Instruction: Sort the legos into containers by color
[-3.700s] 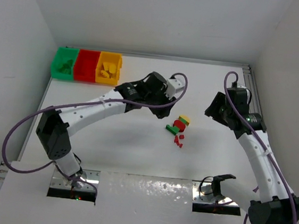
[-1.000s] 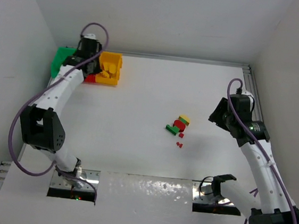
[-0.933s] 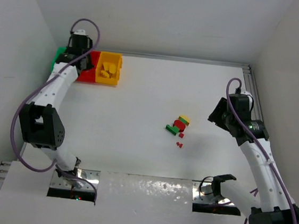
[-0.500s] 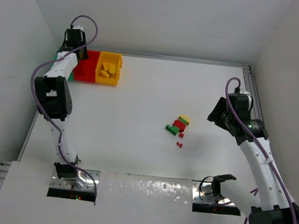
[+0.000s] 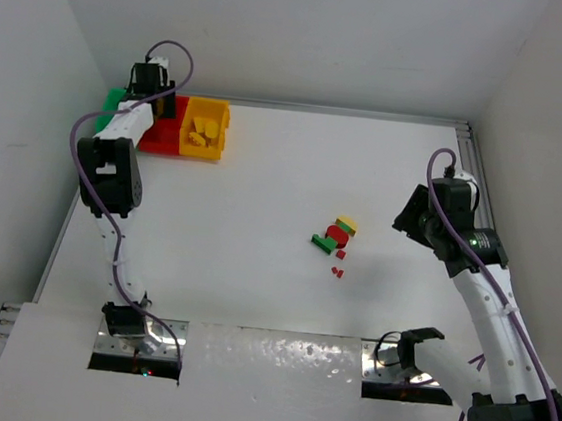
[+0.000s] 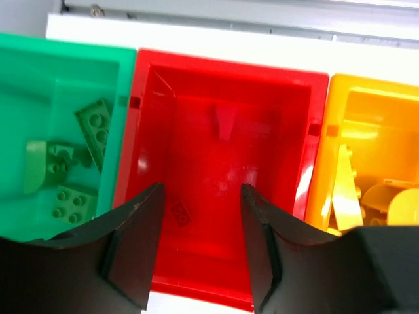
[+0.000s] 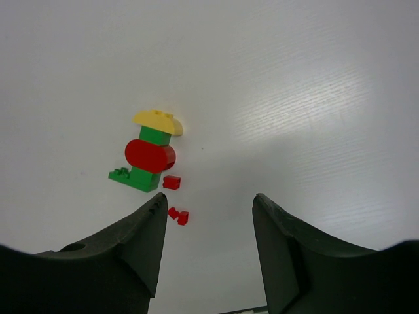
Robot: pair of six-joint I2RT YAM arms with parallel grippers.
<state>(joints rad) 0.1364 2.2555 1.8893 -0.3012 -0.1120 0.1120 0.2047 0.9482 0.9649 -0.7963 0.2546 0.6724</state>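
My left gripper (image 6: 201, 196) hangs over the red bin (image 6: 229, 62), the middle one of the three joined containers (image 5: 204, 152) at the far left corner of the table (image 5: 255, 268). Its jaws stand wide apart with nothing between them. Through the left wrist camera I see one small red brick (image 6: 180, 212) lying on the floor of that bin, close to one finger. The green bin (image 6: 65, 49) on one side holds several green bricks (image 6: 97, 125), and the yellow bin (image 6: 366, 85) on the other holds a heap of yellow pieces (image 6: 350, 196). From above, the left arm (image 5: 114, 168) stretches along the table's left edge up to the bins. My right gripper (image 7: 208, 203) hovers above the white table on the right side, its jaws also spread wide and holding nothing. Near the middle of the table sits the unsorted cluster (image 5: 333, 238), apart from the right fingers. It is a yellow cap brick (image 7: 157, 120) touching a green brick (image 7: 154, 135), a rounded red piece (image 7: 150, 156) against that, and a flat green plate (image 7: 131, 178) at the end of the row. Just beside the plate lies a tiny red brick (image 7: 171, 182), and a little apart from it two more red bits (image 7: 178, 214) touch one another.
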